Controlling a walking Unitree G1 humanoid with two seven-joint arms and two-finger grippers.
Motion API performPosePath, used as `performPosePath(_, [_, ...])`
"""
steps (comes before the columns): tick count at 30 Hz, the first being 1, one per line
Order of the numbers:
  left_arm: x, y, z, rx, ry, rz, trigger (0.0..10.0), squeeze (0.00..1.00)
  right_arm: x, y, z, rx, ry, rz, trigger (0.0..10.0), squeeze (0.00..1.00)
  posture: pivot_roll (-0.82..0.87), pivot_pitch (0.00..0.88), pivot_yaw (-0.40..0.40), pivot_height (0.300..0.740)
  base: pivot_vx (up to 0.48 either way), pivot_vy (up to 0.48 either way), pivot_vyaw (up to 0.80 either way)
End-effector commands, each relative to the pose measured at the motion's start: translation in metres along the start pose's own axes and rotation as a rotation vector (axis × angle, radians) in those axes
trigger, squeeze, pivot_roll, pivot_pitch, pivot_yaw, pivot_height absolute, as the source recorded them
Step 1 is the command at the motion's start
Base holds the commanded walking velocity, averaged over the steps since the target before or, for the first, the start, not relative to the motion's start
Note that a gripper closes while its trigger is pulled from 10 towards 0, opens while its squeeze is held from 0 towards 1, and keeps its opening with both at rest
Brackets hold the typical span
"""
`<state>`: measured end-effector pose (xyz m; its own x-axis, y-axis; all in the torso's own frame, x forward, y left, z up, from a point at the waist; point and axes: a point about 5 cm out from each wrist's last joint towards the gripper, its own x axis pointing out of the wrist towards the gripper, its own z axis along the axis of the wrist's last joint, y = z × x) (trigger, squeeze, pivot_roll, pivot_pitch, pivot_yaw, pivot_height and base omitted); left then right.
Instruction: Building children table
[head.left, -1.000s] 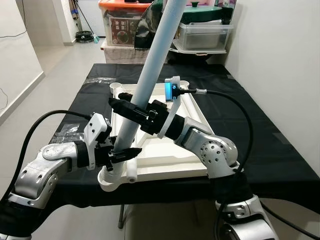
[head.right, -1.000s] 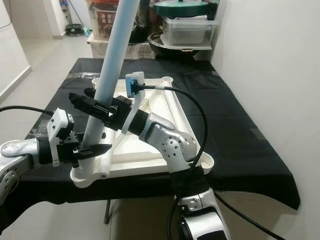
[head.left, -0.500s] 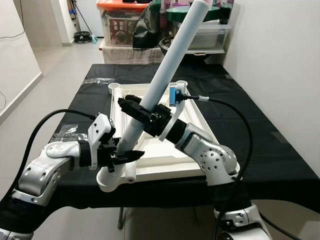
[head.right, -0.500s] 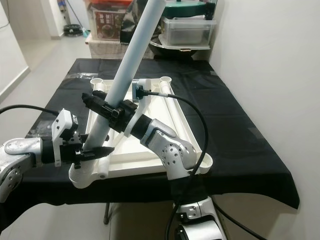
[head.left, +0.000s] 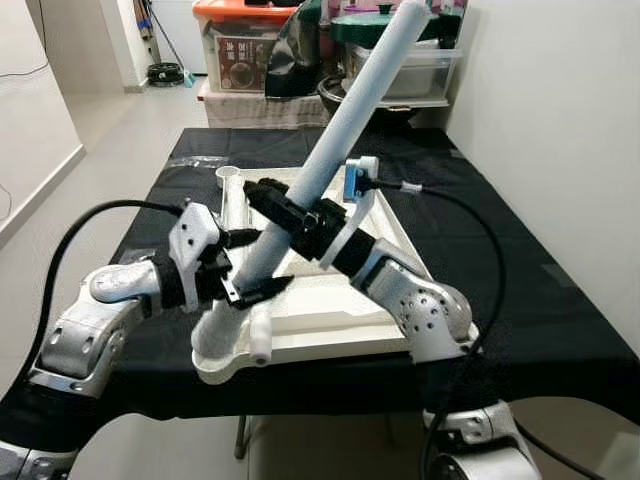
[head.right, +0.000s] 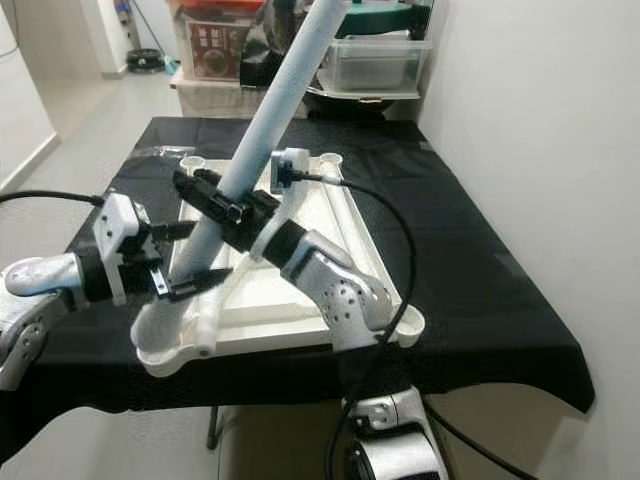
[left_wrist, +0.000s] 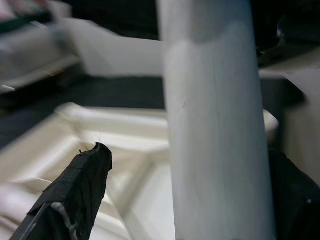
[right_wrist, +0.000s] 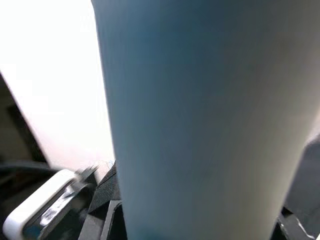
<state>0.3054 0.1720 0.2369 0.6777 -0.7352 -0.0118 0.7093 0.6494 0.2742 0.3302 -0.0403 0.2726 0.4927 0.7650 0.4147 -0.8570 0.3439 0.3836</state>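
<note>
Pale blue leg (head.left: 340, 135) leaning steeply, lower end just above the near-left corner socket (head.left: 225, 340) of the white tabletop (head.left: 330, 300), upper end pointing off toward 1 o'clock above the storage boxes (head.left: 240, 50) at the far end of the room. Tabletop lying upside down on the desk (head.left: 520, 280), which is draped in black cloth.

Right pincer (head.left: 268, 200) clenched around the leg roughly a third of the way up, black fingers crossing the tube from the 3 o'clock side. From the right wrist camera, leg (right_wrist: 200, 125) pressed close between the fingers.

Left pincer (head.left: 245, 265) lower down, just above the socket, reaching in from 9 o'clock; fingers spread, one (head.left: 240, 238) above and one (head.left: 262, 288) below, straddling the leg without closing on it. From the left wrist camera, leg (left_wrist: 215, 125) standing between one black fingertip (left_wrist: 80, 185) on one side and the other at the picture's edge, with a clear gap beside the nearer one.

Second socket (head.left: 227, 174) at the far-left corner of the tabletop, toward 11 o'clock from the left pincer, open and holding nothing.
</note>
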Motion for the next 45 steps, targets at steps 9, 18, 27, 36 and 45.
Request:
performPosePath(9, [-0.025,-0.007,0.002,-0.086,-0.101,0.205,10.0,1.0,-0.022,-0.034,0.038,-0.189,-0.104,-0.251,0.0,0.0,0.02,0.0,-0.048,0.74,0.0,0.0,0.0])
performPosePath(18, [-0.038,0.003,-0.005,-0.126,-0.161,0.533,10.0,0.0,-0.046,-0.065,0.063,-0.475,-0.109,-0.632,10.0,0.0,0.02,0.0,-0.056,0.74,0.0,0.0,0.0])
performPosePath(27, [-0.031,-0.018,-0.023,-0.239,-0.135,0.583,10.0,0.0,-0.068,-0.072,0.067,-0.629,-0.104,-0.76,10.0,0.0,0.01,0.0,-0.056,0.74,0.0,0.0,0.0])
performPosePath(36, [-0.026,-0.023,-0.031,-0.255,-0.123,0.647,10.0,0.0,-0.083,-0.077,0.046,-0.583,-0.08,-0.813,10.0,0.0,0.01,0.0,-0.053,0.74,0.0,0.0,0.0])
performPosePath(45, [-0.018,-0.03,-0.037,-0.211,-0.084,0.643,10.0,0.0,-0.087,-0.08,0.062,-0.592,-0.123,-0.826,10.0,0.0,0.01,0.0,-0.058,0.74,0.0,-0.208,0.0])
